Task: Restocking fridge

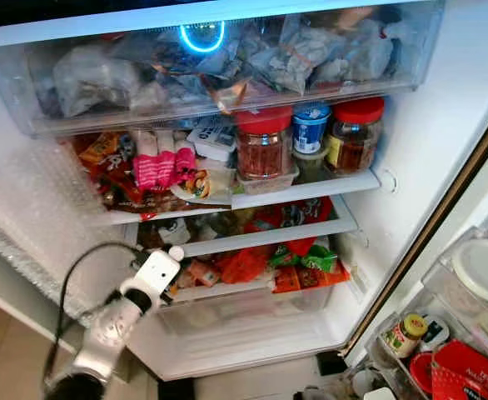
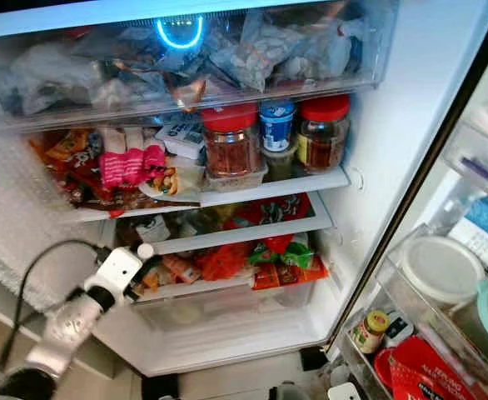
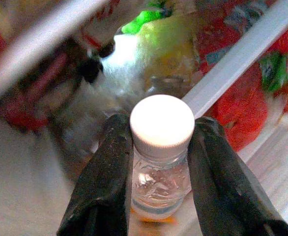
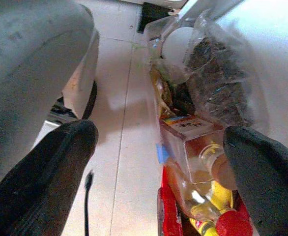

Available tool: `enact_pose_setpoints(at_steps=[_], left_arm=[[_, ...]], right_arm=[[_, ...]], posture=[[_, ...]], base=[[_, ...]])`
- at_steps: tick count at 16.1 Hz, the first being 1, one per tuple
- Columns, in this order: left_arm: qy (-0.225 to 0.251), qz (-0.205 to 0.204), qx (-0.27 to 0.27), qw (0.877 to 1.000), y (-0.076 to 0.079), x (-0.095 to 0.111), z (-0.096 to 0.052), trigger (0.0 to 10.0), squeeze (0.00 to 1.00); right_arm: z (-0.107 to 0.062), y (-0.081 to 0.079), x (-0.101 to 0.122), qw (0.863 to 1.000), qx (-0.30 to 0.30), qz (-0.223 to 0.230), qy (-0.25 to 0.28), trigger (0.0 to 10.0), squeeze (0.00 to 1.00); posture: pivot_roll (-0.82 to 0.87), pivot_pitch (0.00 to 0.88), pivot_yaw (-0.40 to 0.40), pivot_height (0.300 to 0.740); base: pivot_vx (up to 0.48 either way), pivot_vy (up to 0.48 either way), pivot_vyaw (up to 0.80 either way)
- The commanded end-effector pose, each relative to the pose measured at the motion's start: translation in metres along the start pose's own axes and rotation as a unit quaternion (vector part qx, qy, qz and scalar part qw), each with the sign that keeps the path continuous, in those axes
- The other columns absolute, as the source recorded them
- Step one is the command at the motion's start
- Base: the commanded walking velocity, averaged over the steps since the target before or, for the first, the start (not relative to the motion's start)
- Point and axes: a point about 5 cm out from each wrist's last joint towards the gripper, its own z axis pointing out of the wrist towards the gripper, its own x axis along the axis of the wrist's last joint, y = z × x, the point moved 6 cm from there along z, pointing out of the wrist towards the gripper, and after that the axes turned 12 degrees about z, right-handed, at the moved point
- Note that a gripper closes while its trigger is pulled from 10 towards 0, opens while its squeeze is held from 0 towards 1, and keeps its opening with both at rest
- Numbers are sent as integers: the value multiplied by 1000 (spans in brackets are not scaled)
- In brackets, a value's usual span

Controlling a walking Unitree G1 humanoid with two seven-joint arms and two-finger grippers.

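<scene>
Bottle [image 3: 159,162], small, clear plastic with a white screw cap, sat pinched between the left gripper's [image 3: 158,196] black fingers at the fridge's [image 1: 410,150] lower-left shelf, about seven o'clock. Its long axis ran across the fingers, cap pointing up. Right gripper [image 4: 158,172] hung spread open.

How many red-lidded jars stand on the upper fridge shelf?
2: one red-lidded jar left of the blue-lidded tub, another right of it. More could hide behind them.
</scene>
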Motion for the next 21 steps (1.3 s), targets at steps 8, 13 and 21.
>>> enact_pose_setpoints(at_steps=[8, 13, 21], left_arm=[[-26, 247, -68, 966, 16, -15, 11, 10000, 0], [-38, 298, -10, 954, -10, -11, 27, 10000, 0], [-61, 276, -8, 959, -8, -6, 45, 10000, 0]], right_arm=[[0, -5, -3, 1000, 7, 9, -2, 10000, 0], [-1, -3, -4, 1000, 4, 10, -1, 10000, 0], [-1, 0, -8, 1000, 1, 10, -4, 10000, 0]], posture=[[-211, 41, 46, 661], [-225, 57, 41, 661], [-238, 88, 29, 661]], base=[[0, 0, 0], [0, 0, 0], [0, 0, 0]])
